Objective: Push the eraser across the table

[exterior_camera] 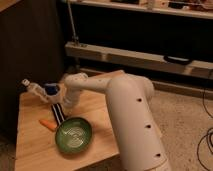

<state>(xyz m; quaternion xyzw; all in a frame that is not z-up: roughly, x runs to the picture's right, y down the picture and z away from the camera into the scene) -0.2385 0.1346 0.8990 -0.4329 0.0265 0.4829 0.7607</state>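
Table [35, 145] carries eraser [58, 112], orange marker [48, 124], green bowl [74, 135], bottle [34, 90]; gripper [63, 104] at eraser.

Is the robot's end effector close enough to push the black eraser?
Probably yes. The end effector sits right at the eraser on the table, nothing between them; the green bowl lies just beyond.

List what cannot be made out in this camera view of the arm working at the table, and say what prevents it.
- Gripper: at the eraser's far end, hidden by the arm's wrist.
- Eraser: far end covered by the arm, near end by the green bowl.
- Cup: partly hidden by the arm.
- Table: near edge cut off by the frame's bottom edge; right part covered by the arm.
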